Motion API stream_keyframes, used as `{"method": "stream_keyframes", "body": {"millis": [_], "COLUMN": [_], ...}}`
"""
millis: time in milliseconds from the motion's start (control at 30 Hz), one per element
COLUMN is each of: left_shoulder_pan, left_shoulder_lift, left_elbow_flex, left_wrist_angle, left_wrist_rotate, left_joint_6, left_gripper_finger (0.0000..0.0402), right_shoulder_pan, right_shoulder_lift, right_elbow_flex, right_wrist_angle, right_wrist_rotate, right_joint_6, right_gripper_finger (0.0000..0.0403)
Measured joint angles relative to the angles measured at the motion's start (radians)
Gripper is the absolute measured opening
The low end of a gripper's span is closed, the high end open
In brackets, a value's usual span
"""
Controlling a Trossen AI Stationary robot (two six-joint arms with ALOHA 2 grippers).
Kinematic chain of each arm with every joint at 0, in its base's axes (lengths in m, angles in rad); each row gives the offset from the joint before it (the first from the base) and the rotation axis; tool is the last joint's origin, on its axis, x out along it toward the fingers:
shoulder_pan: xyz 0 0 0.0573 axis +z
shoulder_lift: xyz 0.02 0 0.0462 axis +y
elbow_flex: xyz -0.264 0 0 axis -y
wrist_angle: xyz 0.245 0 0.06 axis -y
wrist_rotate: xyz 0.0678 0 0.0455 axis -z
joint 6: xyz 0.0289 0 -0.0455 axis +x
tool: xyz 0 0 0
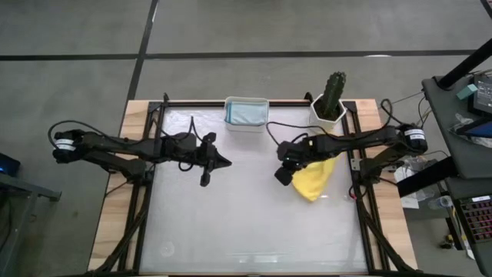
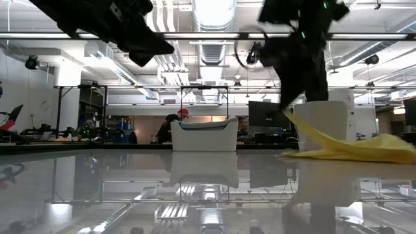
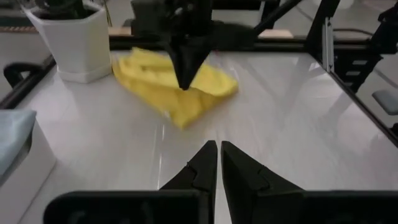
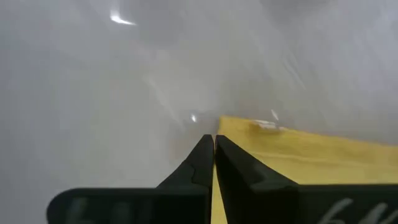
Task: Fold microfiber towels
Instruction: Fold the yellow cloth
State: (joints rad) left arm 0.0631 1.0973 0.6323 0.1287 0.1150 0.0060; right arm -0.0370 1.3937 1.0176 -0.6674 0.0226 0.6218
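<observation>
**One yellow towel pinched at its corner**

Two hands over the desk [image 1: 254,231]. Landmark = white tub [image 1: 246,123] at desk's far edge, w/ a pale blue-grey towel [image 1: 246,112] lying inside.

Right hand [image 1: 284,175]: nearer the front than the tub and a bit to its right, fingers pressed together on a corner of the yellow towel [image 1: 315,178]; corner lifted off the desk, rest of the cloth draped down and lying crumpled on the surface, further right of the tub, front of the potted cactus [image 1: 332,98].

Left hand [image 1: 224,162]: just front-left of the tub, above the desk, fingers pressed together, holding nothing, well apart from the yellow towel.
</observation>
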Motion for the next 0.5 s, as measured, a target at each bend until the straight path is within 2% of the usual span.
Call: {"method": "stream_keyframes", "body": {"millis": [233, 367, 500], "left_shoulder_pan": [0.000, 0.000, -0.001], "left_shoulder_lift": [-0.001, -0.003, -0.004], "left_elbow_flex": [0.005, 0.005, 0.005], "left_wrist_angle": [0.111, 0.170, 0.208], "left_wrist_rotate": [0.000, 0.004, 0.007], "left_joint_6": [0.034, 0.058, 0.054], "left_gripper_finger": [0.0022, 0.0060, 0.0112], "right_shoulder_pan": [0.027, 0.031, 0.027], "right_shoulder_lift": [0.008, 0.008, 0.008], "right_elbow_flex": [0.221, 0.324, 0.407], "right_wrist_angle": [0.013, 0.019, 0.107], "right_wrist_rotate": [-0.027, -0.047, -0.011], "right_joint_6": [-0.208, -0.374, -0.396], "right_gripper_finger": [0.0008, 0.0008, 0.0008]}}
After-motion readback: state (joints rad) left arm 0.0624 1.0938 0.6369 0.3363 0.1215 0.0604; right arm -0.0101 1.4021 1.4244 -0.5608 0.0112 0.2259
